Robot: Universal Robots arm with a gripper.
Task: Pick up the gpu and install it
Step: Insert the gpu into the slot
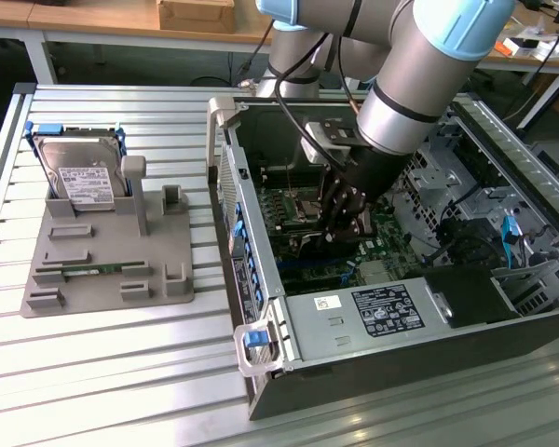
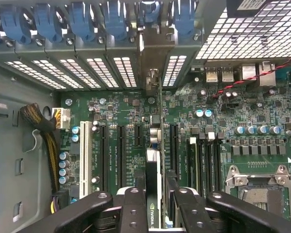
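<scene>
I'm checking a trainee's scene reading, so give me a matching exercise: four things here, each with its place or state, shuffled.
Things:
1. gpu
2. hard drive
3. memory stick
4. CPU socket

Places or states:
A. lying flat in the grey tray
B. bare, on the motherboard
C. on edge between the gripper fingers, inside the case
D. propped up at the tray's back

Pairs: 1-C, 2-D, 3-A, 4-B

The gpu (image 2: 153, 194) is black with a beige-silver bracket (image 2: 153, 63), and the tool (image 2: 155, 204) is black too. The motherboard (image 2: 131, 109) is green, with blue clips (image 2: 82, 19) above it. On the grey-ribbed desk (image 1: 102, 372), the drive (image 1: 82, 177) is silver with a white label.
</scene>
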